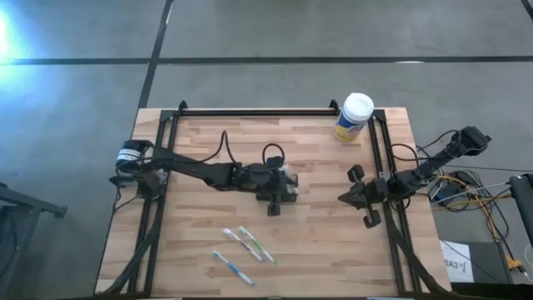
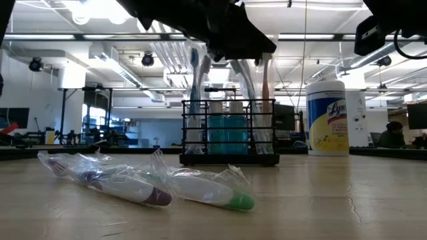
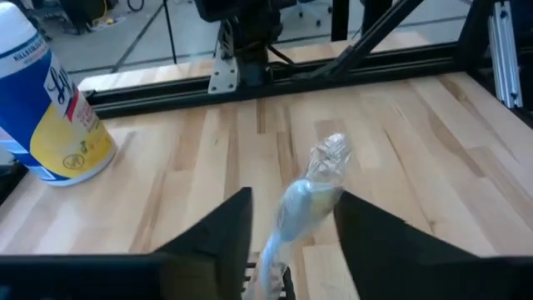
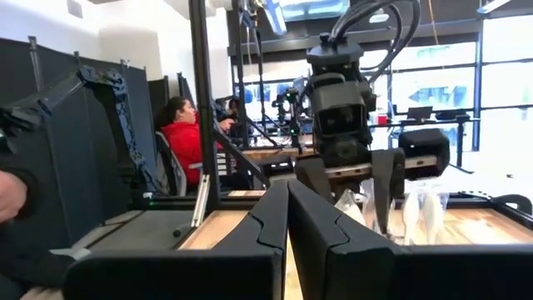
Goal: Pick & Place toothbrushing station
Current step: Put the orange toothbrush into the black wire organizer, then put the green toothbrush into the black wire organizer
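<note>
Wooden table (image 1: 208, 250) with a black frame along its edges; both arms reach over it. Left arm extends from the left edge to mid-table; right arm waits at the right edge.

Yellow canister (image 1: 353, 117) with white cap, upright at the far right of the table, well apart from both grippers. Its label begins "Ly" in blue script in the low view (image 2: 327, 118); the left wrist view shows a small-print band that cannot be read with certainty.

Station (image 2: 230, 132): one black slotted rack standing mid-table, holding upright wrapped toothbrushes and teal bottles; the exact count of its brushes cannot be told. In the high view it (image 1: 287, 185) sits directly beneath the left gripper (image 1: 277, 190).

Left gripper, wrist view: fingers (image 3: 221, 229) parted, one on each side of a wrapped toothbrush (image 3: 304, 200) that stands up between them; no contact with it can be made out.

Right gripper (image 1: 351, 193): fingers (image 4: 250, 229) pressed together, empty.

Loose toothbrushes (image 1: 241, 250): three, wrapped in clear film, lying on the near part of the table, apart from the station.
</note>
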Controlling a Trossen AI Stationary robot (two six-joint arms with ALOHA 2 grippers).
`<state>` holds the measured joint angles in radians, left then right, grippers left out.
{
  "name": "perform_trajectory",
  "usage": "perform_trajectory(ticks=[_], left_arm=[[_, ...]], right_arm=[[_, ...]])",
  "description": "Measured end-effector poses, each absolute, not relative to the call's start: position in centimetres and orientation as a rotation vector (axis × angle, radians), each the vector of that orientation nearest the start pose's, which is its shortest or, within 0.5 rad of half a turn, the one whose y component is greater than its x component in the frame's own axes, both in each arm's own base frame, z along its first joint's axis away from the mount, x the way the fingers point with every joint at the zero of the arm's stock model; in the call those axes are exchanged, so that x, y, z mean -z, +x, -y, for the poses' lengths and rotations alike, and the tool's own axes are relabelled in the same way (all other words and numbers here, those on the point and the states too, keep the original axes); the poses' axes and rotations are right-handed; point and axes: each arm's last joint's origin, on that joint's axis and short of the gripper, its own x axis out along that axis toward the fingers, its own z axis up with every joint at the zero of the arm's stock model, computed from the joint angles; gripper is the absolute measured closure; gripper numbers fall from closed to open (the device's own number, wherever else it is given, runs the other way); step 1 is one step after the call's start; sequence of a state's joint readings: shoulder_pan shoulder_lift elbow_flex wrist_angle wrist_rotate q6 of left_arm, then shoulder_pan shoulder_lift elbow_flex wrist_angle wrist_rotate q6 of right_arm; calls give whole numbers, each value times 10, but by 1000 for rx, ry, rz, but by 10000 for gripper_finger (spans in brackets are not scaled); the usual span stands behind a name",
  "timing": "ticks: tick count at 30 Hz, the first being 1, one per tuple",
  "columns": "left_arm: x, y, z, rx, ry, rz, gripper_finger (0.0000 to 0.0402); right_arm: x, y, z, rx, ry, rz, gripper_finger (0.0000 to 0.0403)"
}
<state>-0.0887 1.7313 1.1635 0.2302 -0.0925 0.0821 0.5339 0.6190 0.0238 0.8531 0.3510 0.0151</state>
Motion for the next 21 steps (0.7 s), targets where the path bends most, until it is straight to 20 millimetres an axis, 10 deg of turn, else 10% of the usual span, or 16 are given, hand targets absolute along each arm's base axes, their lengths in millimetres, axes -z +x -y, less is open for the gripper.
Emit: perform_trajectory(ticks=[7,12,21], left_arm=[[-268,391,33,15,137,-331,152],[-324,373,40,38,189,-317,126],[-427,273,58,110,196,-358,165]], right_arm=[[-193,120,-59,-184,126,231,394],[-193,120,-59,-182,110,229,394],[-192,120,-59,-181,95,225,394]])
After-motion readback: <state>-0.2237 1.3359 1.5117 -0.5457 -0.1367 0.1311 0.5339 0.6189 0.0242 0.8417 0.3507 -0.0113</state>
